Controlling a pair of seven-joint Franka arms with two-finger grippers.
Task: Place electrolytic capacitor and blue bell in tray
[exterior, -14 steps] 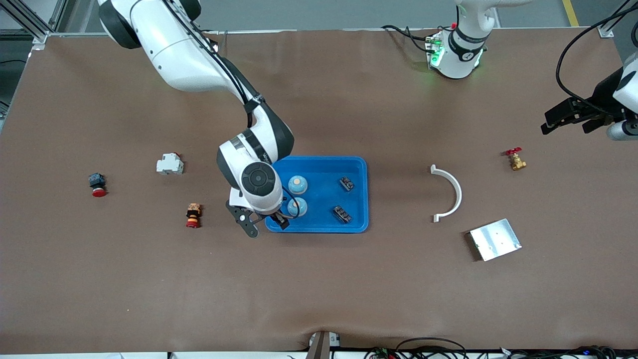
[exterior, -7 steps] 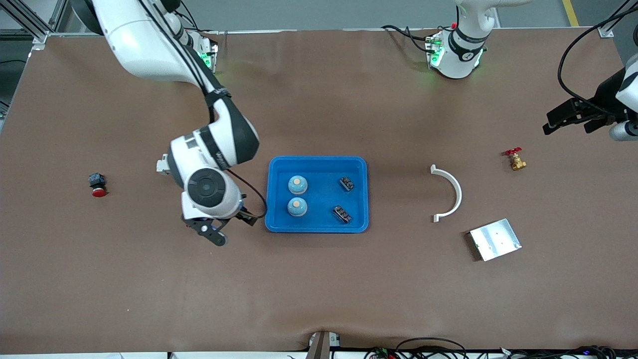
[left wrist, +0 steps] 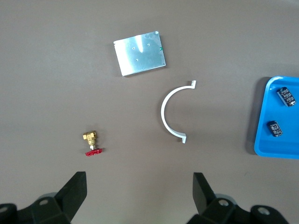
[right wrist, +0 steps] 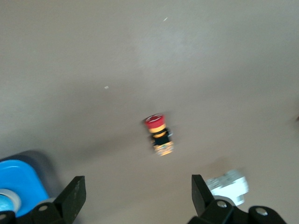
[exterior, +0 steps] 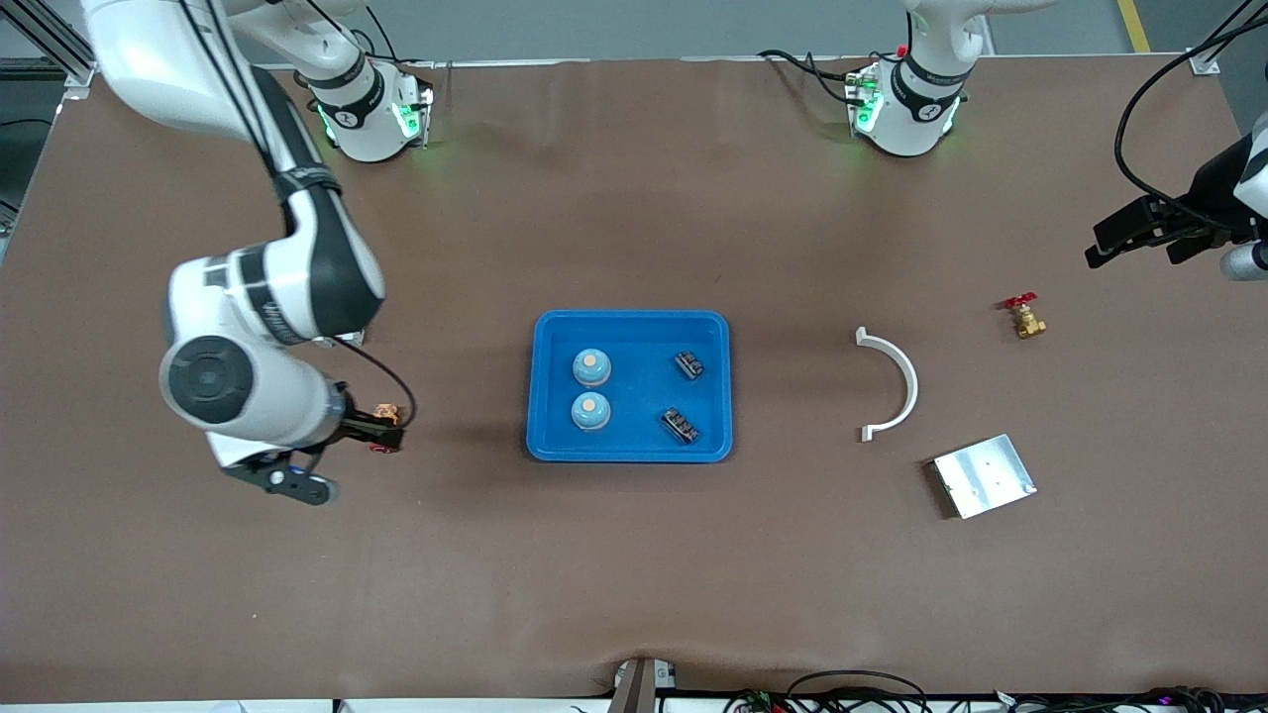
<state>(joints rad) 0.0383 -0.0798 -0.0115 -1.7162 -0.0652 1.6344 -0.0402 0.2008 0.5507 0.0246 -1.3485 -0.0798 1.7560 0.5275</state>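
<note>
Your tray (exterior: 632, 327) sits mid-table, and both bells (exterior: 591, 367) already stand in it, one nearer the front camera than the other, on the side toward the right arm's end. The two capacitors (exterior: 681, 425) lie in it too, on the side toward the left arm's end; you can see them in the left wrist view as well, in the tray's corner (left wrist: 280, 147).

Your right gripper (exterior: 332, 456) hangs over bare table toward the right arm's end, well apart from the tray, its fingers (right wrist: 74, 193) spread wide and holding nothing. Just beside it, toward the tray, lies a red-capped button (exterior: 384, 426) on the table; the right wrist view shows it between the spread fingers but farther off (right wrist: 159, 134), with a white block (right wrist: 227, 185) near it.

Your left gripper (exterior: 1149, 236) waits up over the table's edge at the left arm's end, fingers (left wrist: 74, 191) likewise spread and empty. Under its view lie a brass valve (exterior: 1025, 317), a white arc (exterior: 897, 381) between the valve and the tray, and a metal plate (exterior: 984, 475) nearer the front camera than both.
</note>
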